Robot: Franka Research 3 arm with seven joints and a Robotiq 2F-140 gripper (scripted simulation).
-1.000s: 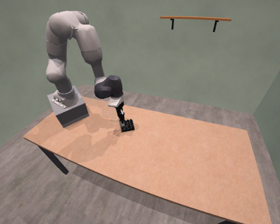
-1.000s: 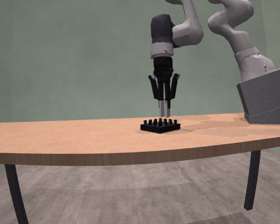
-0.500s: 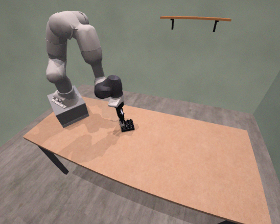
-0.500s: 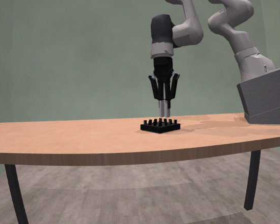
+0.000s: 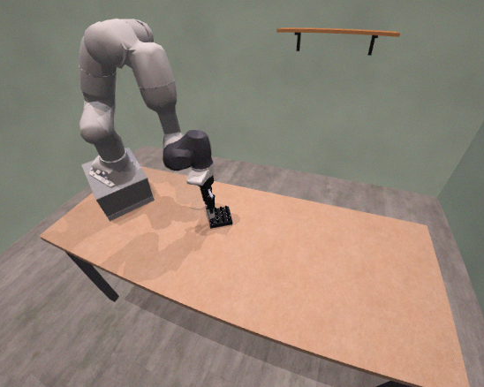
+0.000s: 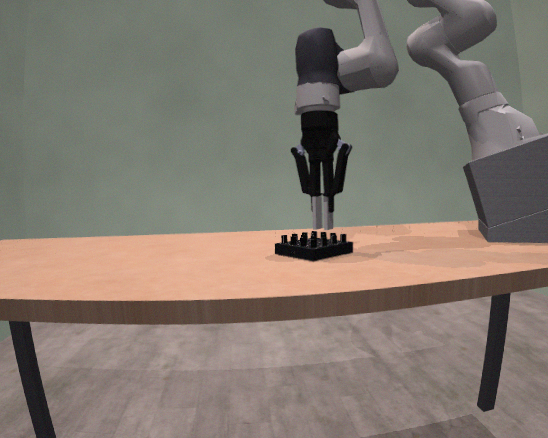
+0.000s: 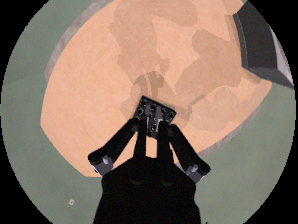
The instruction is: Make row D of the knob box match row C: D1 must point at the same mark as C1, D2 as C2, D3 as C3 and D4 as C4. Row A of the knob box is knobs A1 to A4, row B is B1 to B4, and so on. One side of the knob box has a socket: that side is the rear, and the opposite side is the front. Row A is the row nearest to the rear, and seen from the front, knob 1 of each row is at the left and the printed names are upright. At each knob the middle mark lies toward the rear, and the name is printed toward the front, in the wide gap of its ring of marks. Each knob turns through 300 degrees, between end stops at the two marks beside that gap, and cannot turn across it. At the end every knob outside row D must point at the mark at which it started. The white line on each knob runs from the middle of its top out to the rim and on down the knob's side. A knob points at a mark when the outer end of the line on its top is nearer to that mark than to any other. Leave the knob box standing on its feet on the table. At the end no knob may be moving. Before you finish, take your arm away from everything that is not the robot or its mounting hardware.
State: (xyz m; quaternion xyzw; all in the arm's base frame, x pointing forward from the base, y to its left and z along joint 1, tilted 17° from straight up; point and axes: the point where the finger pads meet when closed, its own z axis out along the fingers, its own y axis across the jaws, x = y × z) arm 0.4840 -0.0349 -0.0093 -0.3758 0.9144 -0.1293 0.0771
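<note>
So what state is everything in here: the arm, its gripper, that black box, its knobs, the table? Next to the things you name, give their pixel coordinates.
Arm [image 5: 156, 66] [image 6: 374, 65]: bent, reaching down over the box.
Gripper [image 5: 212, 216] [image 6: 323, 228] [image 7: 152, 110]: slightly open, holding nothing, fingertips just above the knobs.
Knob box [image 5: 223, 223] [image 6: 314, 253] [image 7: 167, 110]: upright on the table.
Knobs [image 6: 313, 242]: standing up from the box; settings too small to read.
Table [image 5: 337, 265] [image 6: 132, 270] [image 7: 75, 100]: standing level.
</note>
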